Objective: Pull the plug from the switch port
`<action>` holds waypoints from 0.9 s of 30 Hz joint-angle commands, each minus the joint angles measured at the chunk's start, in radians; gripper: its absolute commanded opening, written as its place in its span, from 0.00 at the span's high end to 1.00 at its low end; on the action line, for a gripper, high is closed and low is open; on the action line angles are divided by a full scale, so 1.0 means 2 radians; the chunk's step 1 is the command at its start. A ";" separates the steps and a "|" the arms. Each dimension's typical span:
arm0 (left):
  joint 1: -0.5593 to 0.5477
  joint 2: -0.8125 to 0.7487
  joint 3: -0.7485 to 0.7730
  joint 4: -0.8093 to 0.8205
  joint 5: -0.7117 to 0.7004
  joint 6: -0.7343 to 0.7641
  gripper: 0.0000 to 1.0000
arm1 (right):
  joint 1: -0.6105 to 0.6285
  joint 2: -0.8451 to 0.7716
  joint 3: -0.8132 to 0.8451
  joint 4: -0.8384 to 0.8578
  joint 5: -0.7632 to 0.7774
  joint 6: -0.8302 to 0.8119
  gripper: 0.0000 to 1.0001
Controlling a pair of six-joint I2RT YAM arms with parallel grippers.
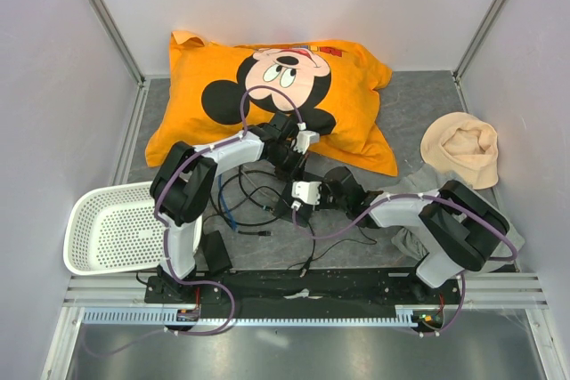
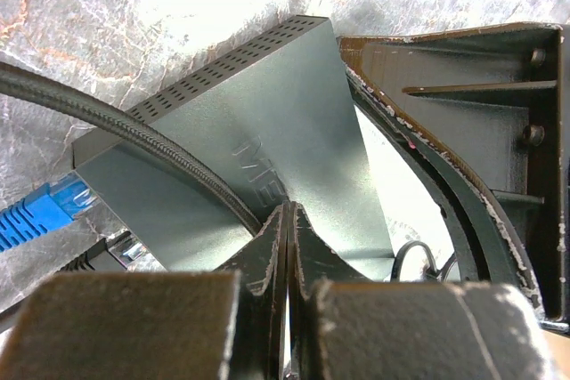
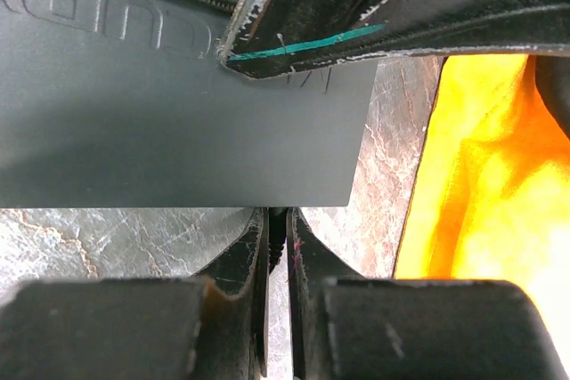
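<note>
From above, the left hand (image 1: 298, 162) and the right hand (image 1: 305, 200) met tip to tip at mid-counter (image 1: 419, 122), just in front of the orange pillow (image 1: 223, 104). What lay under them was a flat black box.

In the left wrist view, that hand's fingers (image 2: 267, 246) were pressed together on nothing, their tips resting on top of the flat black box (image 2: 294, 104). The blue plug (image 2: 40, 215) sat at the box's edge, covering the switch port. It lay low and to the hand's left, its long axis pointing outward from that edge. We judged the left hand the nearer one.

In the right wrist view, the right hand's fingers (image 3: 258, 255) were almost together, probably clamping something thin, just beside another edge of the box. No plug showed there.
</note>
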 commanded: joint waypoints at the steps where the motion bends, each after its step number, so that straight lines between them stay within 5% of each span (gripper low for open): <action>1: 0.014 0.061 -0.037 -0.014 -0.189 0.038 0.98 | -0.005 0.004 -0.011 -0.049 0.058 -0.026 1.00; 5: 0.014 0.061 -0.041 -0.012 -0.188 0.038 0.98 | -0.006 0.019 -0.007 -0.043 0.077 -0.032 1.00; 8: 0.014 0.058 -0.040 -0.012 -0.188 0.035 0.98 | -0.007 0.034 0.057 -0.165 0.062 0.043 1.00; 15: 0.014 0.066 -0.033 -0.017 -0.189 0.027 0.98 | -0.005 0.027 0.162 -0.293 0.025 0.227 1.00; 27: 0.012 0.071 -0.027 -0.023 -0.197 0.031 0.99 | -0.017 0.017 0.151 -0.369 -0.018 0.308 1.00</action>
